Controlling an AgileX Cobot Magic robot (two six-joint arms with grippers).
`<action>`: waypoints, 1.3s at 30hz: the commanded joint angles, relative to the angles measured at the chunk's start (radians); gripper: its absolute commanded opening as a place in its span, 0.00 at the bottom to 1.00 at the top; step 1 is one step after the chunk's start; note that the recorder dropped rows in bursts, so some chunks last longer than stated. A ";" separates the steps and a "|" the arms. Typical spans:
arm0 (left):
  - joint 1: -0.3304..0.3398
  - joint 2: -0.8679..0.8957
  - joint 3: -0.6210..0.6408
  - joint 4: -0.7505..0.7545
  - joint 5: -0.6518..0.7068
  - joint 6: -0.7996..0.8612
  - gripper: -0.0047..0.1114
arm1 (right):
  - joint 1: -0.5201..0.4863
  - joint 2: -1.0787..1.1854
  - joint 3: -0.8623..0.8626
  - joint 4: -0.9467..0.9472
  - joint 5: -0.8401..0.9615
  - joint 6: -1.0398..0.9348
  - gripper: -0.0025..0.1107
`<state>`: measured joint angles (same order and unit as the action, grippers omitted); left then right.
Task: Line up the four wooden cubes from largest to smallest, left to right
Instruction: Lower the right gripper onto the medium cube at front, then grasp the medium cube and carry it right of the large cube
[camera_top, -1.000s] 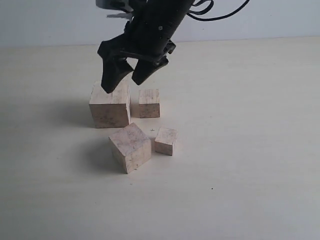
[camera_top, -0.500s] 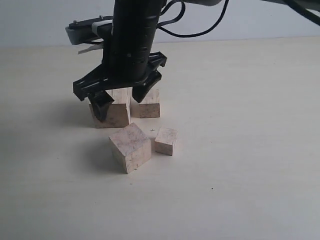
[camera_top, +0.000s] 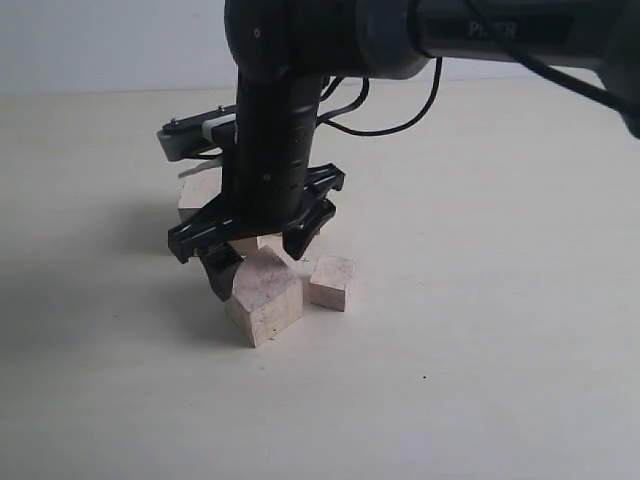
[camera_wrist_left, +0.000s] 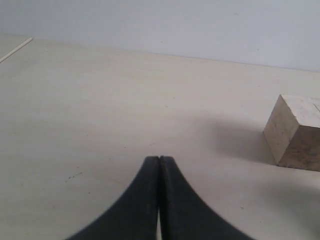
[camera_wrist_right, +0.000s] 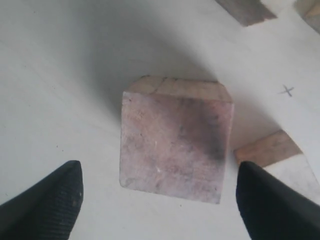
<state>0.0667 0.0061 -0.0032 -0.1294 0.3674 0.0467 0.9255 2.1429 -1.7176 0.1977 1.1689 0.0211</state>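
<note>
Tabletop (camera_top: 500, 350): small cube (camera_top: 331, 282) beside right pincer (camera_top: 259, 265)

The second-largest pale wooden cube (camera_top: 265, 300) sits on the pale tabletop (camera_top: 480, 360) between the spread fingers of my right gripper (camera_top: 259, 261), touching neither. The smallest pale wooden cube (camera_top: 331, 282) lies just outside one finger, close beside that cube. Beyond my fingertips, farther back on the table, stands the largest pale wooden cube (camera_top: 198, 192). The third pale wooden cube (camera_wrist_right: 312, 6) is next to it, mostly hidden behind my arm.
</note>
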 joint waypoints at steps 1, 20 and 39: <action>-0.006 -0.006 0.003 0.002 -0.011 0.000 0.04 | 0.007 0.034 0.004 0.002 -0.021 -0.047 0.72; -0.006 -0.006 0.003 0.002 -0.011 0.000 0.04 | 0.007 0.068 0.004 -0.029 -0.039 -0.047 0.21; -0.006 -0.006 0.003 0.002 -0.011 0.000 0.04 | -0.131 -0.151 -0.135 -0.108 0.052 -0.338 0.02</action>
<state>0.0667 0.0061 -0.0032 -0.1294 0.3674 0.0467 0.8423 2.0232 -1.8401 0.1036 1.2190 -0.2706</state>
